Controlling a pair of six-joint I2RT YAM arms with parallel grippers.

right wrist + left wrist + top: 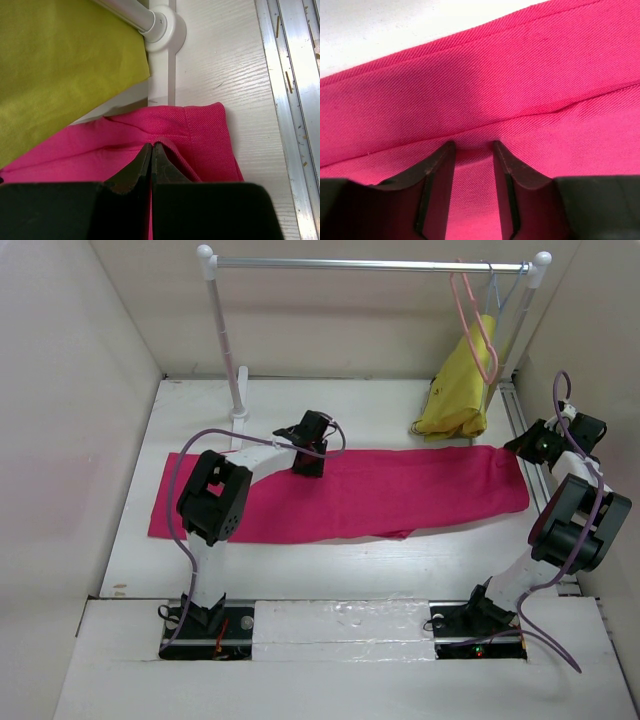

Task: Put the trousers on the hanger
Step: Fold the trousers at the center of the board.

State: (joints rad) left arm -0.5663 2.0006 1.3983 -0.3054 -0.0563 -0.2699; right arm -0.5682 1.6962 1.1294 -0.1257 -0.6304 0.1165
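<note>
Left gripper [474,145] jaws stand part open, tips down on the bright magenta soft cloth trousers [400,490], laid flat on the white table [350,562], long axis left to right; right gripper [151,145] is closed, pinching their right-end hem; the thin salmon-pink triangular hanger [478,330] hangs beyond, nearer the right arm.

A white wood-grain table [300,560] is seen; large magenta-pink cloth trousers [400,490] are spread flat across it, and a mustard-yellow cloth garment [455,405] hangs from the rail at the far right.
</note>
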